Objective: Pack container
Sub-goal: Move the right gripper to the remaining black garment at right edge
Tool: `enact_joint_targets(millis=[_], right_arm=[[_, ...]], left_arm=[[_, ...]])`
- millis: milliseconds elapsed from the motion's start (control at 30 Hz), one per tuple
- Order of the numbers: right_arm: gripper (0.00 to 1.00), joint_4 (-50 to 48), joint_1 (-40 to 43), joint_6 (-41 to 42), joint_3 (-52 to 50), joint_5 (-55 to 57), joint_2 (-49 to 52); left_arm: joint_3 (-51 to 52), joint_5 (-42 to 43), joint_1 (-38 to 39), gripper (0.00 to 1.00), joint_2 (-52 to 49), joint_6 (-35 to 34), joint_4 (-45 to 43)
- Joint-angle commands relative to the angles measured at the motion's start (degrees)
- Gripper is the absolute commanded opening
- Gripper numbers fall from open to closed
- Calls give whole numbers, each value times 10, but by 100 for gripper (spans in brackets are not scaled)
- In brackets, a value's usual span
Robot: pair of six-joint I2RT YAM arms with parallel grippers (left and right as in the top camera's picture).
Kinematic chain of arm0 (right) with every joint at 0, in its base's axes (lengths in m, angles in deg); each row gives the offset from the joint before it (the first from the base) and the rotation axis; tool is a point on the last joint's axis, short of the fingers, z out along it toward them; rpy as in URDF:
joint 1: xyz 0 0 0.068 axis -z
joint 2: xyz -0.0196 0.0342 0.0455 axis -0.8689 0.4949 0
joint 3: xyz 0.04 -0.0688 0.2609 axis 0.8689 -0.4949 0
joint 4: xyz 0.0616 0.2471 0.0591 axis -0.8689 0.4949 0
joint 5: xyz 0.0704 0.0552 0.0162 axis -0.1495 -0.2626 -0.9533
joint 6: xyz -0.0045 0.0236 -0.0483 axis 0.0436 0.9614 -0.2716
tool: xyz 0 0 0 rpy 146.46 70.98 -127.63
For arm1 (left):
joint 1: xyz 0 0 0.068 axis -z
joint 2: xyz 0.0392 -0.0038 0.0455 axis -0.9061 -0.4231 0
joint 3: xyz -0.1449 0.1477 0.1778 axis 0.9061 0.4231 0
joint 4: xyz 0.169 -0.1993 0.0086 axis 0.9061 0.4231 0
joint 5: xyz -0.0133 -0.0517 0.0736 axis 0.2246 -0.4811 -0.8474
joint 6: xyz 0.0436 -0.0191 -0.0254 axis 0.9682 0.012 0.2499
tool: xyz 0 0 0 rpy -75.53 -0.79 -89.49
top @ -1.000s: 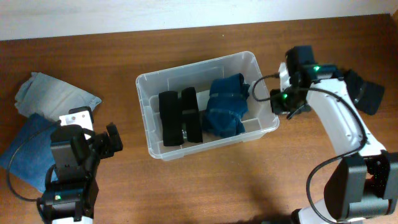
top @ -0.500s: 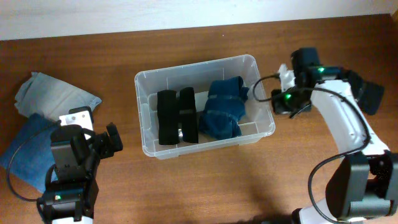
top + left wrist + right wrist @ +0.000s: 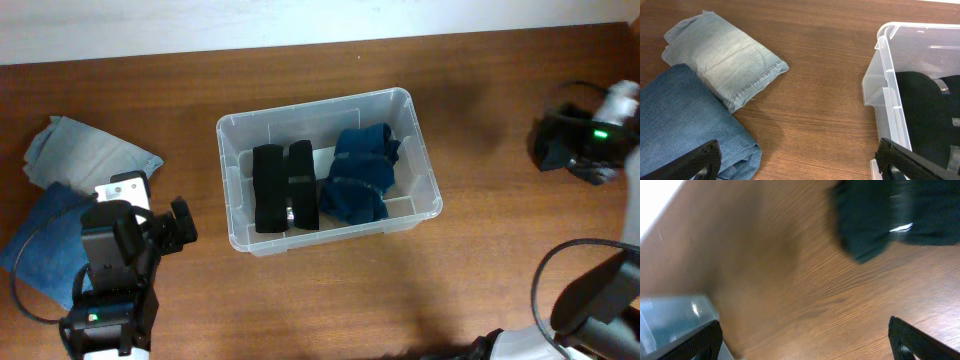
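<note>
A clear plastic container [image 3: 226, 185] sits in the middle of the counter [image 3: 480, 250], its long axis running left to right, slightly skewed. It holds two black rolls [image 3: 285, 188] and a dark blue cloth [image 3: 358, 180]. The left fingers [image 3: 697, 162] are spread wide and empty, with the container just to their right and folded denim [image 3: 725, 50] to their left. The right fingers [image 3: 920, 340], also wide apart and empty, hover well off to the container's right beside a dark bundle [image 3: 875, 215]. The left fingers are the nearer pair.
</note>
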Motion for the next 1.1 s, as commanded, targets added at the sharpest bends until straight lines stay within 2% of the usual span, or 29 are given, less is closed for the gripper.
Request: enact_joint_targets(millis=[0,133,233,533,733,900,1067], right_arm=[[98,-45,75,50,-54,-101,1],[98,-94,138,36,-107,-100,3],[98,-143,167,60,-160,-110,9],[98,-381,169,128,-309,-150,45],[98,-425,170,155,-317,-150,86],[98,-446,170,244,-317,-121,130],[98,-507,169,296,-317,-120,171]], left_arm=[[-14,4,-3,99,0,-6,-2],[-14,4,-3,100,0,-6,-2],[-14,4,-3,99,0,-6,-4],[-14,4,-3,99,0,-6,-6],[-14,4,-3,99,0,-6,-7],[-14,4,-3,99,0,-6,-7],[-14,4,-3,99,0,-6,-7]])
